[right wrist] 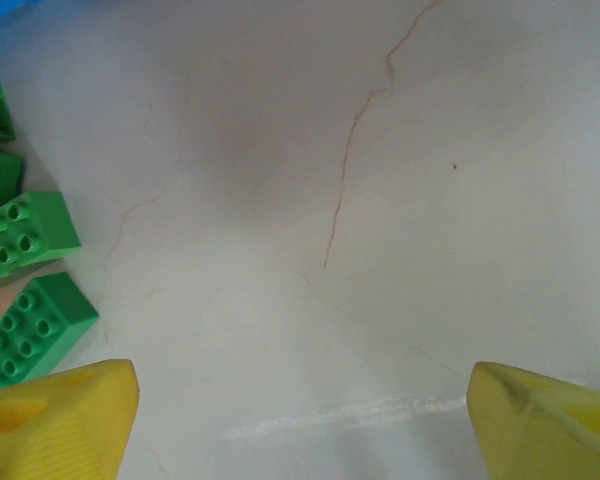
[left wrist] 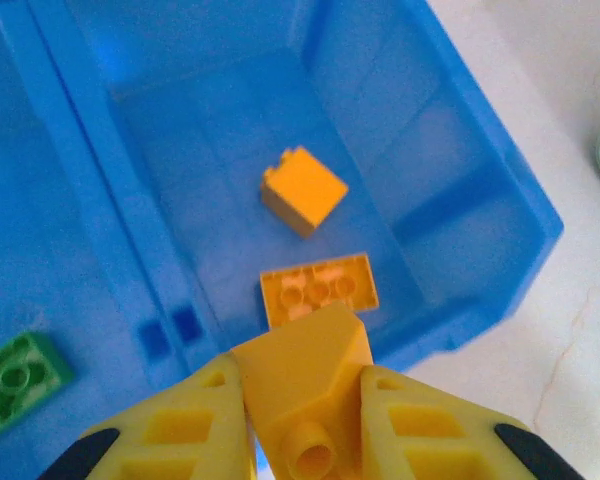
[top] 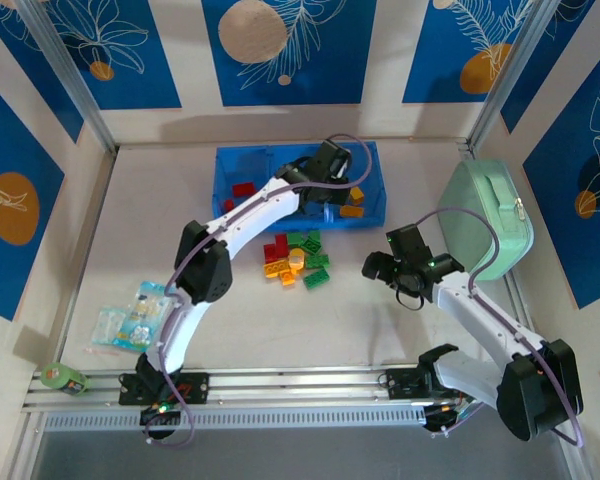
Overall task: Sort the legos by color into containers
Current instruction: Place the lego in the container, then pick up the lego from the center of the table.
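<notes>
Yellow-orange lego [left wrist: 305, 355] — clamped in the left gripper [left wrist: 301, 400], apparently over the tray [left wrist: 480, 250] compartment where orange bricks [left wrist: 302, 190] lie ahead — drop step, needs release; right gripper [right wrist: 300, 410] agape.

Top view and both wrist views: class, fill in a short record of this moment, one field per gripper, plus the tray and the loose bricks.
Tray: red bricks left, green brick middle, two orange bricks right
Left gripper: shut on an orange brick, above the right compartment
Right gripper: open, over bare table, beside the green bricks
Loose bricks: mixed pile in front of the tray
</notes>
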